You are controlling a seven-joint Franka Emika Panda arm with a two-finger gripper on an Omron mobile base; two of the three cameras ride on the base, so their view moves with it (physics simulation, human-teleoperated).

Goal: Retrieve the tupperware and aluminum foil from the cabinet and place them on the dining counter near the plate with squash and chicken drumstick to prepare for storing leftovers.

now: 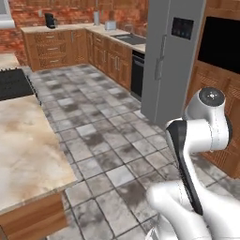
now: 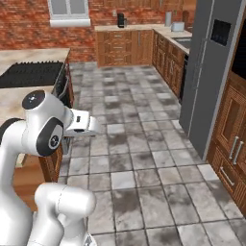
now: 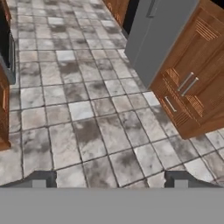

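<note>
The dining counter with its beige marbled top and black cooktop runs along the left, and its cooktop end is also seen from the right base. My arm is folded up beside it. In the hand view my gripper points down at the grey tiled floor, open, with nothing between its fingertips. The tupperware, the aluminum foil and the plate are out of view.
A grey fridge stands to the right, with wooden units and a black wall oven beside it. The far wall-side counter carries a silver toaster and a coffee machine. Open tiled floor lies between.
</note>
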